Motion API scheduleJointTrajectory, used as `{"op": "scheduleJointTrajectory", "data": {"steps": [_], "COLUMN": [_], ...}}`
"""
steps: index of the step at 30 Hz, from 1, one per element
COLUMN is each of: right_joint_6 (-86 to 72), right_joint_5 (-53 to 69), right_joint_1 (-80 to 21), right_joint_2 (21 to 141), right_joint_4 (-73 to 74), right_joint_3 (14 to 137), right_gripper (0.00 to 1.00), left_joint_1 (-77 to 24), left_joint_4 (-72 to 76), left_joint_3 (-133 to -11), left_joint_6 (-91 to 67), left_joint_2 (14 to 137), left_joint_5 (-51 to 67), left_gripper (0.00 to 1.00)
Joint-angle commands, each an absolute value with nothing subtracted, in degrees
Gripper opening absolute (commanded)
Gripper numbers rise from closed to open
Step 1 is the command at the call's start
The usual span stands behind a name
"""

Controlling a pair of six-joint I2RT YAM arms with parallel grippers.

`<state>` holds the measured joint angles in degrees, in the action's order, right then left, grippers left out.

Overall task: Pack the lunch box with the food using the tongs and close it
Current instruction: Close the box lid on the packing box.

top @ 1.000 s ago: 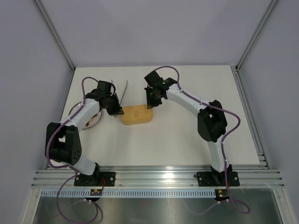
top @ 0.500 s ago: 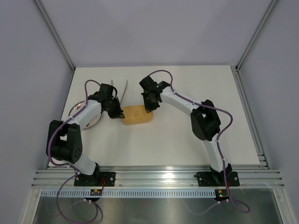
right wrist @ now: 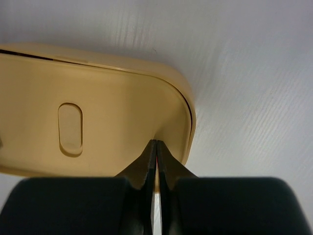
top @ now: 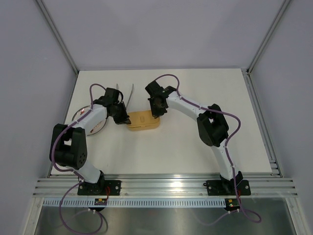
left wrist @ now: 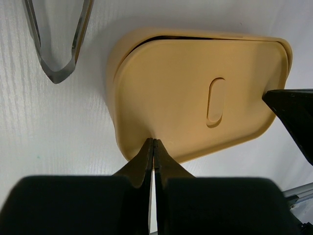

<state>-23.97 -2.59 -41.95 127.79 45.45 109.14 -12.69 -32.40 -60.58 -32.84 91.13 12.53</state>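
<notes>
Right gripper (right wrist: 155, 143), jaws clenched, now sits lower, on the lid (right wrist: 112, 93).
Left gripper (left wrist: 154, 142), likewise clenched, presses the opposite end; closing the lunch box (top: 143, 121) appears underway.

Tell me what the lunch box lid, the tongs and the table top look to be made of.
Lunch box lid: probably plastic, matte yellow-orange and smooth, with a moulded oval dimple and a rounded rim.
Tongs: metal, likely steel, silvery and shiny, with bright reflections along the thin arms.
Table top: white with a fine ribbed grain. It could be laminate or painted board; the look leaves that open.
</notes>
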Motion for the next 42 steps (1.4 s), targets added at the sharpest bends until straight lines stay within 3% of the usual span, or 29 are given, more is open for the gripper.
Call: {"op": "scheduleJointTrajectory", "data": {"steps": [1, 10, 16, 30, 35, 42], "right_joint_6": [-22.94, -24.43, -25.05, -24.08, -23.38, -23.38], "right_joint_5": [-4.66, -3.87, -3.52, -3.95, -4.83, -5.45], "right_joint_1": [-42.1, -42.1, -42.1, -43.24, -44.21, -45.26], "right_joint_2": [125.25, 118.57, 115.75, 116.98, 119.79, 125.15], "right_joint_4": [44.56, 42.1, 41.66, 43.06, 44.12, 44.21], "right_joint_3": [108.81, 106.53, 105.56, 108.01, 111.09, 113.03], "right_gripper": [0.08, 0.16, 0.28, 0.36, 0.38, 0.38], "left_joint_1": [-12.83, -12.92, -12.83, -13.44, -14.41, -14.59], "left_joint_4": [-31.38, -31.55, -31.55, -34.01, -35.42, -35.77], "left_joint_3": [-60.21, -60.38, -61.26, -63.98, -66.09, -66.36], "left_joint_6": [-31.55, -31.2, -31.2, -29.8, -29.09, -29.44], "left_joint_2": [92.2, 94.22, 95.8, 89.21, 87.8, 85.34], "left_joint_5": [11.87, 10.99, 10.9, 9.32, 6.34, 4.22], "left_gripper": [0.0, 0.0, 0.0, 0.0, 0.15, 0.15]}}
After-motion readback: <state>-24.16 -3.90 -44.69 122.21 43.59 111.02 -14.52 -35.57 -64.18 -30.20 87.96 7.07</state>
